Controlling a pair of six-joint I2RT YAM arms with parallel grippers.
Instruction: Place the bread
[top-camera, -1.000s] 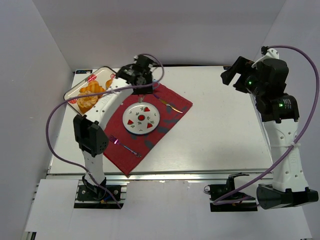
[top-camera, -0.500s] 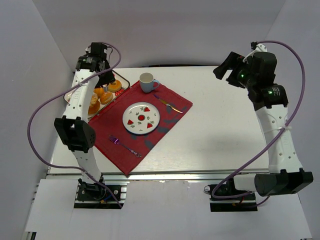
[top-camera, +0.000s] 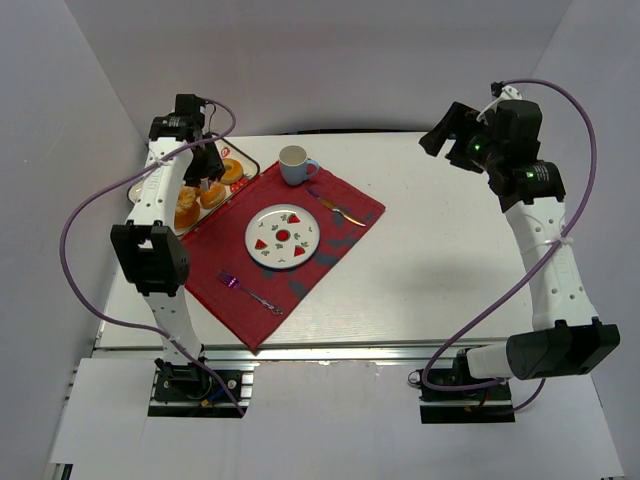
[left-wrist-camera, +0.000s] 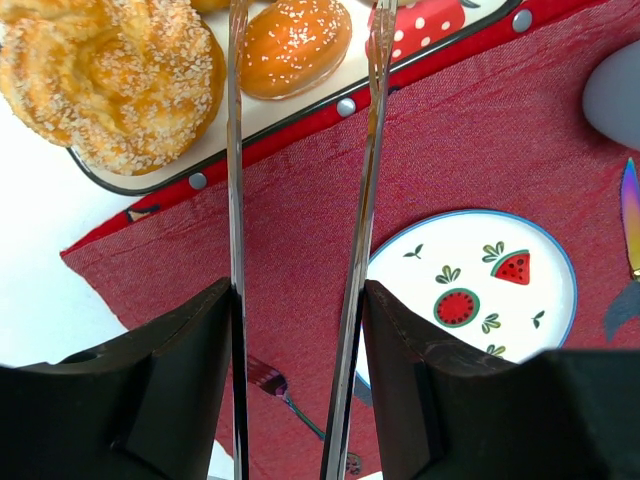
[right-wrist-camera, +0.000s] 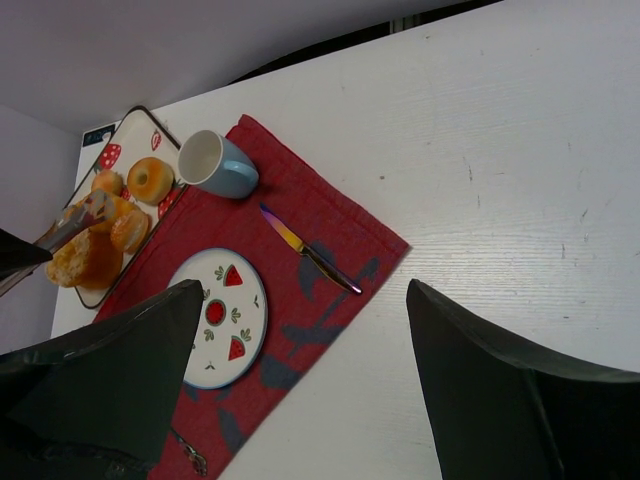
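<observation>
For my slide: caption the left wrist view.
Tongs in the left gripper frame the bread on the tray, plate nearby.

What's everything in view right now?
table: one, white
cloth placemat: one, red, on table
round plate: one, white with watermelons, mid-placemat
knife: one, iridescent, right of plate
fork: one, purple, near-left of plate
ceramic mug: one, pale blue, placemat's far corner
rectangular tray: one, white with red prints, table's far-left
small oval golden-brown bread roll: one, by tray's placemat-side rim
second small roll: one, golden, on tray
ring doughnut: one, orange-brown, tray end nearest mug
large seeded cake: one, yellow-orange, tray's other end
left gripper: holding metal tongs over the bread roll
right gripper: open, empty, raised
</observation>
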